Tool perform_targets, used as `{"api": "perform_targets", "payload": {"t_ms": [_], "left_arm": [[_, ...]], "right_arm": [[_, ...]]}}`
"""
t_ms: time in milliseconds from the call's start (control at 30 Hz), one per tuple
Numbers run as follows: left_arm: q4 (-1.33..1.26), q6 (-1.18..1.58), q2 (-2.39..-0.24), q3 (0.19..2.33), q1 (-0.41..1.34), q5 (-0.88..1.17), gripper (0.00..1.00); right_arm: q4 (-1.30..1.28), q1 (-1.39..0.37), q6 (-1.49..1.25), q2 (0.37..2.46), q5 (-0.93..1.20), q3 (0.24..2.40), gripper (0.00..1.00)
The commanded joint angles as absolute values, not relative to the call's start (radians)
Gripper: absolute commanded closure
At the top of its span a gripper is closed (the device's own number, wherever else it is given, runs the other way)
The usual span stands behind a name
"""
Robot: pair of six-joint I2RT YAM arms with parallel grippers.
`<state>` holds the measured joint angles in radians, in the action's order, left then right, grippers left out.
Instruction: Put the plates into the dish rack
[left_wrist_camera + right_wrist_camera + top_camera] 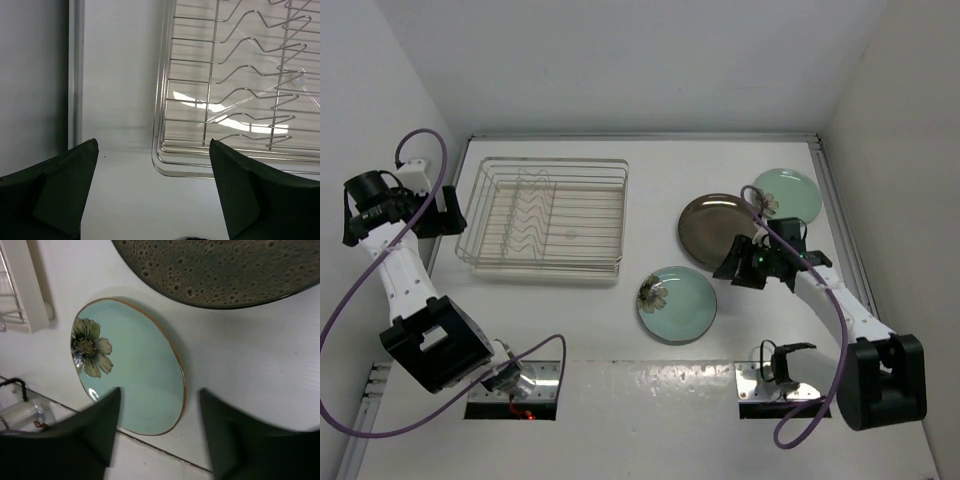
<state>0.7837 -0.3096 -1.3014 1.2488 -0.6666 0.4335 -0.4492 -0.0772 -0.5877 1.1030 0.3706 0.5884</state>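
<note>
The wire dish rack (545, 218) stands at the back left and holds nothing; its corner shows in the left wrist view (235, 90). A mint-green flowered plate (676, 303) lies flat at centre, also in the right wrist view (131, 365). The dark brown plate (714, 230) lies right of centre, seen in the right wrist view (220, 270). A second mint plate (787, 195) lies at the back right. My right gripper (735, 262) is open above the table between the brown plate and the near mint plate (160, 395). My left gripper (448, 212) is open and empty beside the rack's left side (152, 145).
White walls close the table on the left, back and right. A raised rail (835, 215) runs along the right edge. A metal strip (75, 70) lines the left wall. The arm bases (880, 380) stand at the near edge.
</note>
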Motion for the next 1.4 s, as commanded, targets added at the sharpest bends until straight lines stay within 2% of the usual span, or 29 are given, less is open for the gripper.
{"api": "perform_targets", "payload": {"t_ms": [0,33,100,133,200,233,300,333,367,500,633,800,967,1233,1300,1367], "left_arm": [[0.805,-0.345,-1.293,1.289,-0.676,0.462,0.04],[0.805,-0.345,-1.293,1.289,-0.676,0.453,0.04],[0.805,-0.345,-1.293,1.279,-0.676,0.453,0.04],[0.814,-0.345,-1.293,1.279,-0.676,0.453,0.04],[0.824,-0.354,-1.293,1.279,-0.676,0.453,0.04],[0.824,-0.354,-1.293,1.279,-0.676,0.453,0.04],[0.834,-0.367,-1.302,1.279,-0.676,0.453,0.04],[0.834,-0.367,-1.302,1.29,-0.676,0.453,0.04],[0.834,-0.367,-1.302,1.29,-0.676,0.453,0.04],[0.844,-0.367,-1.311,1.29,-0.676,0.453,0.05],[0.854,-0.376,-1.33,1.308,-0.686,0.443,0.05],[0.864,-0.376,-1.353,1.318,-0.715,0.443,0.05],[0.864,-0.357,-1.374,1.351,-0.715,0.434,0.05],[0.845,-0.325,-1.385,1.402,-0.715,0.434,0.05],[0.845,-0.325,-1.376,1.411,-0.715,0.434,0.05],[0.836,-0.325,-1.376,1.42,-0.715,0.434,0.05]], "right_arm": [[-0.379,-0.101,-0.601,1.121,0.398,0.545,0.48],[-0.274,-0.106,-0.645,1.127,0.405,0.522,0.52],[-0.264,-0.107,-0.673,1.172,0.403,0.5,0.52],[-0.278,-0.106,-0.679,1.186,0.364,0.506,0.4],[-0.311,-0.088,-0.696,1.21,0.327,0.535,0.29],[-0.307,-0.074,-0.709,1.204,0.296,0.543,0.16],[-0.256,0.05,-0.773,1.192,0.284,0.552,0.08],[-0.241,0.083,-0.829,1.174,0.264,0.561,0.05],[-0.201,0.201,-0.88,1.167,0.252,0.566,0.04],[-0.06,0.313,-1.024,1.199,0.045,0.561,0.02],[0.112,0.387,-1.127,1.37,0.09,0.624,0.15],[0.112,0.411,-1.112,1.65,0.098,0.785,0.33],[0.179,0.436,-1.202,1.796,0.077,0.842,0.4],[0.118,0.448,-1.305,2.019,0.089,1.011,0.41],[0.104,0.449,-1.328,2.049,0.087,1.055,0.45],[0.089,0.446,-1.341,2.088,0.092,1.08,0.57]]}}
